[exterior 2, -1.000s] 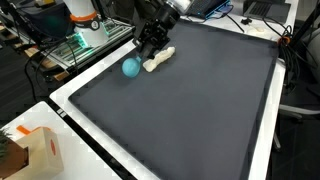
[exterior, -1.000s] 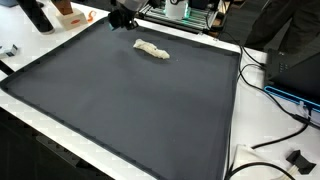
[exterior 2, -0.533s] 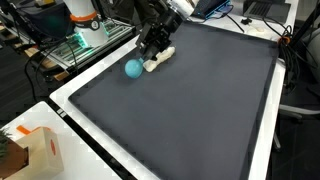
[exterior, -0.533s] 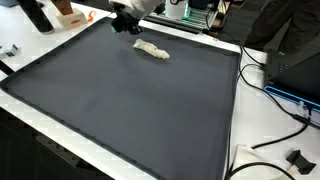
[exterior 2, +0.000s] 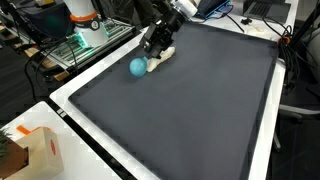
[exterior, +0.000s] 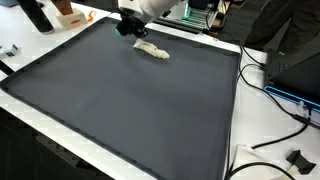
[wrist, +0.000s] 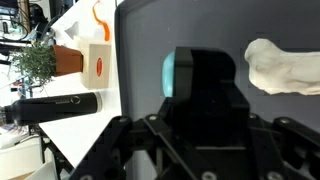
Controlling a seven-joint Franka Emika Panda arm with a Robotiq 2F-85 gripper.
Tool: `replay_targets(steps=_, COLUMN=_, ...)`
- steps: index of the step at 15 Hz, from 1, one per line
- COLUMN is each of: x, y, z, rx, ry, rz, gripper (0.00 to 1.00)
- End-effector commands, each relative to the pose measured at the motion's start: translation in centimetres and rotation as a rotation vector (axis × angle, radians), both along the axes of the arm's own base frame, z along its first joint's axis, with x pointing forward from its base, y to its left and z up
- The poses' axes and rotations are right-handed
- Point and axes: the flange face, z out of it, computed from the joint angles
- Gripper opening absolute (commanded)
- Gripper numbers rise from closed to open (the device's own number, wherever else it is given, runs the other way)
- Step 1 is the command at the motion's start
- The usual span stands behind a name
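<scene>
Exterior views both show a large dark mat [exterior: 130, 110] filling most of the scene, with the gripper [exterior 2: 155, 47] low over a corner region near its edge. A cream cloth roll [exterior 2: 163, 58] lies flat on the mat right at the fingertips. A small blue round object is held in the gripper above the mat. From the wrist view, the gripper's black body hides most of the blue object, and the jaws are closed on it, though I cannot tell how far they are spread.
</scene>
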Motion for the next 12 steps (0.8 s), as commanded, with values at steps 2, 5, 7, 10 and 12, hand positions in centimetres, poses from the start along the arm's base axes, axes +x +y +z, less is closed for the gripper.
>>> replay_targets(steps=2, x=-0.4, y=1.3, z=0.3, rx=-0.027, ry=0.004, rz=0.072, gripper=0.25)
replay_targets(steps=5, x=-0.7, y=2.0, z=0.6, rx=-0.014, ry=-0.001, rz=0.101, gripper=0.25)
replay_targets(steps=7, x=-0.8, y=2.3, z=1.1, rx=0.000, ry=-0.007, rz=0.116, gripper=0.25)
replay_targets(steps=10, x=-0.9, y=2.5, z=2.2, rx=0.030, ry=-0.017, rz=0.135, gripper=0.25)
replay_targets(steps=12, x=-1.1, y=2.5, z=3.1, rx=0.057, ry=-0.031, rz=0.149, gripper=0.25)
